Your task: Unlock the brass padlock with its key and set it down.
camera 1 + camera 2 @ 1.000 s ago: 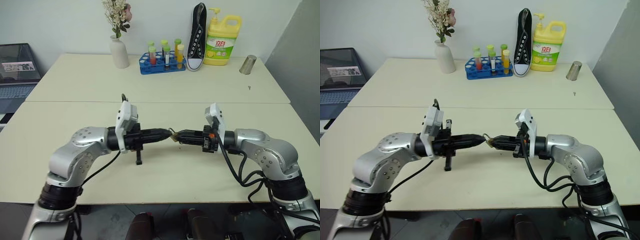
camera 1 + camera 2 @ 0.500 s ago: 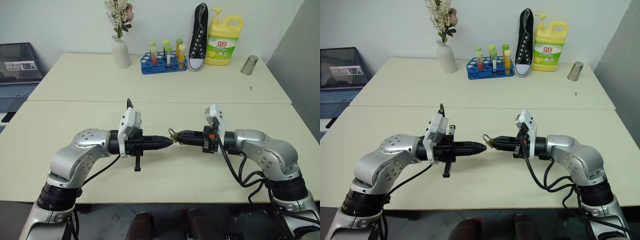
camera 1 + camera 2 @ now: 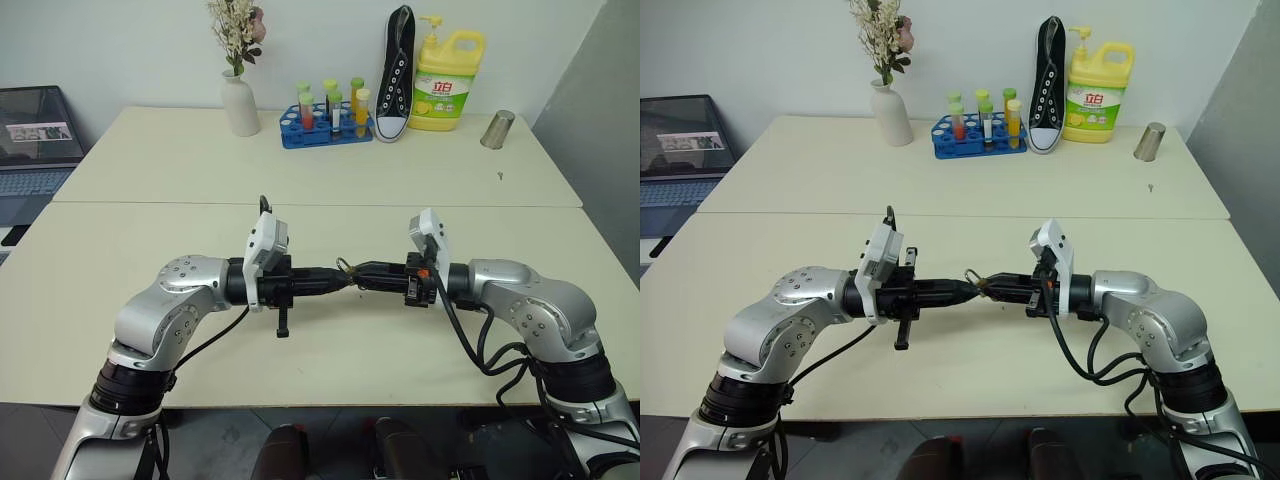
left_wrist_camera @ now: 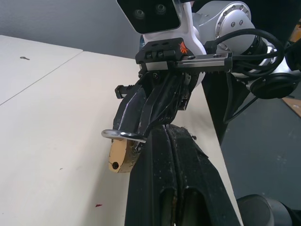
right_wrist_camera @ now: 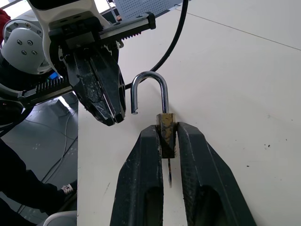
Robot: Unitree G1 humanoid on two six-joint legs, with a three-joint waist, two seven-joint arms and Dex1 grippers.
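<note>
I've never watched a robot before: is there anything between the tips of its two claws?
Yes: the brass padlock, pinched in the right gripper, its shackle sprung open beside the shut left gripper. The right wrist view shows it.

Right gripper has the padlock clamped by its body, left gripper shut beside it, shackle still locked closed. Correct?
Not quite: the shackle is open. The right wrist view shows one leg of the brass padlock's silvery U hanging free of the body. The rest holds: the right gripper clamps the body between its fingers, and the left gripper is shut beside it.
</note>
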